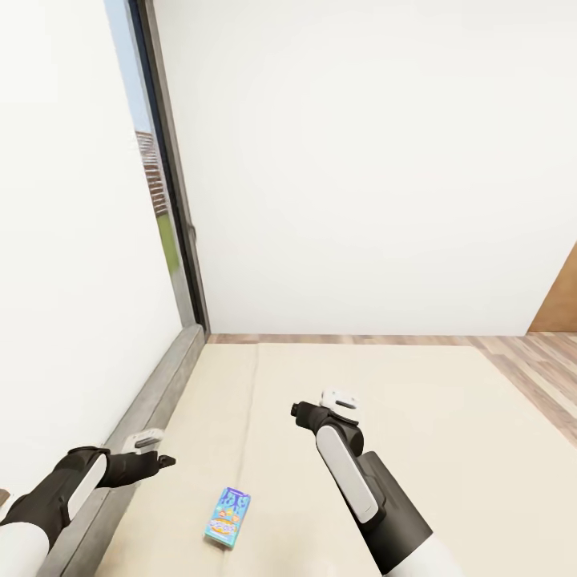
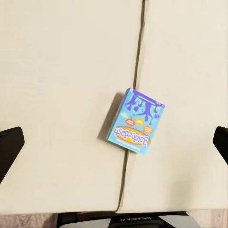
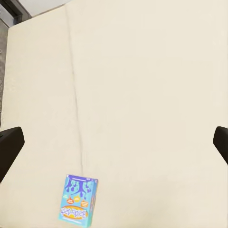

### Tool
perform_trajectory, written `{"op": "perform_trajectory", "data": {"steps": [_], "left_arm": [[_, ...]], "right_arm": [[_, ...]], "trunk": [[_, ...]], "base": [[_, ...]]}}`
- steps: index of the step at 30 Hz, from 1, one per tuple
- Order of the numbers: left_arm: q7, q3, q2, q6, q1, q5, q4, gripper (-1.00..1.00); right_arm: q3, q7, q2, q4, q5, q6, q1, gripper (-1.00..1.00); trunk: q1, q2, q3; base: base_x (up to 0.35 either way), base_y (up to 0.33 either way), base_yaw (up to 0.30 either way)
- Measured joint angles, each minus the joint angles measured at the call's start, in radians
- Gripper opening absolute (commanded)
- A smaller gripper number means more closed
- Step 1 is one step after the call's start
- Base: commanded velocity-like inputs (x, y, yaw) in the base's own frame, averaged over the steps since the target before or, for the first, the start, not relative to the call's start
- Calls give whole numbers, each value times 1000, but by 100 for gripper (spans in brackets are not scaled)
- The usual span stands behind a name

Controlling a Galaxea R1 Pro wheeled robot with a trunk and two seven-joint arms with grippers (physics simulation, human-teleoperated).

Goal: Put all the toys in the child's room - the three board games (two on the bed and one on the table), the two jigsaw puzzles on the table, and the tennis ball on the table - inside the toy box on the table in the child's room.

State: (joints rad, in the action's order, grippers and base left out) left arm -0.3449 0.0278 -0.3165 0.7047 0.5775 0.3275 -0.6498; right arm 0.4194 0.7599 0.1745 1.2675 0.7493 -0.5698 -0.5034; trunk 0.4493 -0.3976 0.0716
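Both arms hang over the bed [image 1: 449, 417], the left gripper [image 1: 152, 450] and right gripper [image 1: 324, 405] with jaws apart, probably readying for the flat-lying board game [image 1: 227, 517].

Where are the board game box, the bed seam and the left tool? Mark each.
board game box [image 2: 135, 122], left wrist view, cover's middle
bed seam [image 3: 76, 102], right wrist view, mid-line
left tool [image 1: 152, 450], head view, between fingertips

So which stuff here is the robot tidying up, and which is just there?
For the job:
- board game box, lying flat across the seam of the bed
- left claw and right claw, both empty above the bed

Just there:
- window frame
- white wall
- wooden floor
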Motion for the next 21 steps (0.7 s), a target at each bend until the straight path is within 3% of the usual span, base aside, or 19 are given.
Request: {"op": "perform_trajectory", "data": {"steps": [21], "left_arm": [[1, 1, 4, -2, 0, -1, 0, 100]], "right_arm": [[1, 3, 0, 13, -3, 2, 2, 100]], "trunk": [[0, 0, 0]], "base": [[0, 23, 0]]}}
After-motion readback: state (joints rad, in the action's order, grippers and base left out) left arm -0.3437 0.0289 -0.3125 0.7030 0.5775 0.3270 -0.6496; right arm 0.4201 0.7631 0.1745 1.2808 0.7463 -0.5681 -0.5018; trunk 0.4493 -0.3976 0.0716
